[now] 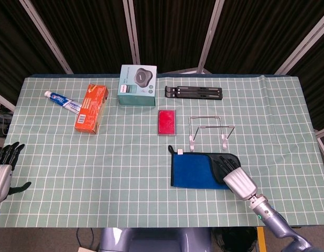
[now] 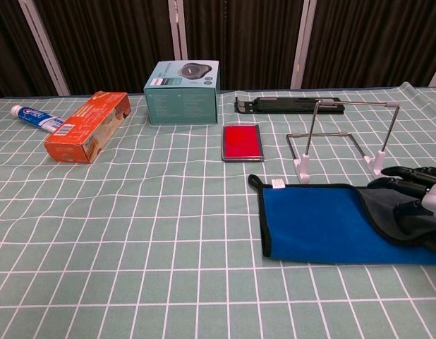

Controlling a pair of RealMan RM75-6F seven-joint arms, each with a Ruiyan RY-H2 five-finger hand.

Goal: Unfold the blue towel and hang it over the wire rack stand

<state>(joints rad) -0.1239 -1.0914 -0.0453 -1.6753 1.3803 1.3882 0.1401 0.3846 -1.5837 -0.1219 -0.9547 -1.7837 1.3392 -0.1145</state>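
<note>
The blue towel point(image 1: 193, 170) lies folded flat on the checked cloth near the table's front, with a black loop at its upper left corner and a grey-lined right end. My right hand point(image 1: 233, 172) rests on that right end, fingers spread over the cloth; the chest view shows the same hand point(image 2: 415, 196) at the frame's right edge above the towel point(image 2: 313, 222). The wire rack stand point(image 1: 209, 131) stands upright just behind the towel, also seen in the chest view as the rack point(image 2: 345, 134). My left hand point(image 1: 3, 169) hovers open off the table's left edge, holding nothing.
At the back lie a toothpaste tube point(image 1: 62, 101), an orange box point(image 1: 92, 108), a teal box point(image 1: 137, 85) and a black folded stand point(image 1: 193, 92). A red case point(image 1: 166, 122) sits left of the rack. The table's front edge runs close below the towel.
</note>
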